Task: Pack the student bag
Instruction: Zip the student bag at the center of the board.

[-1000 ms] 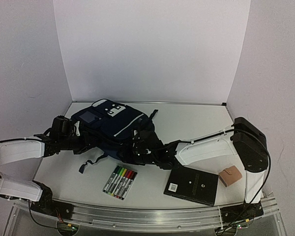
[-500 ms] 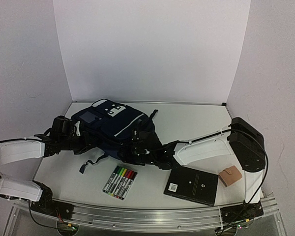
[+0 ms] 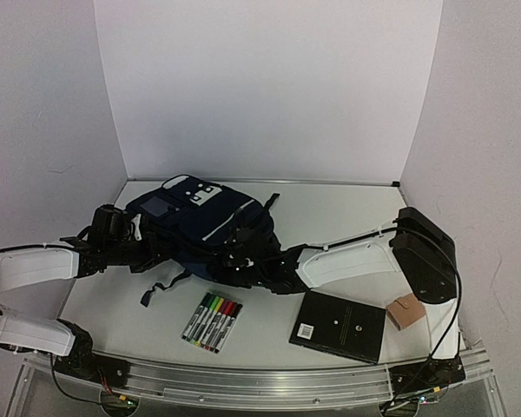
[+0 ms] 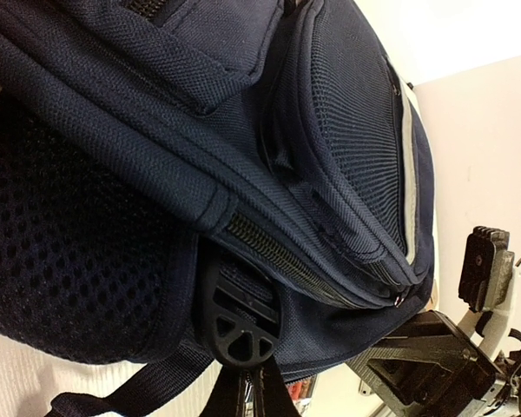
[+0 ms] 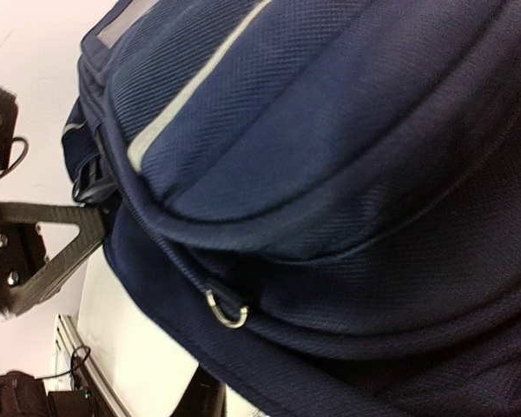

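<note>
Right, the student bag (image 3: 200,221) lies at the back left of the table (image 3: 339,217). My left gripper (image 3: 146,248) is closed tight against its left side; whether it pinches any fabric I cannot tell. My right gripper (image 3: 236,261) presses into the bag's near right edge, by a metal zipper ring (image 5: 226,308), and I cannot tell how wide it stands. Markers (image 3: 213,320), a black notebook (image 3: 340,326) and a tan wallet (image 3: 407,310) lie toward the near edge.

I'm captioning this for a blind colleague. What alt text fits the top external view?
A navy student bag lies on a white table, the left arm and right arm reaching its sides. Nearer the camera lie coloured markers, a black book and a tan wallet.
</note>
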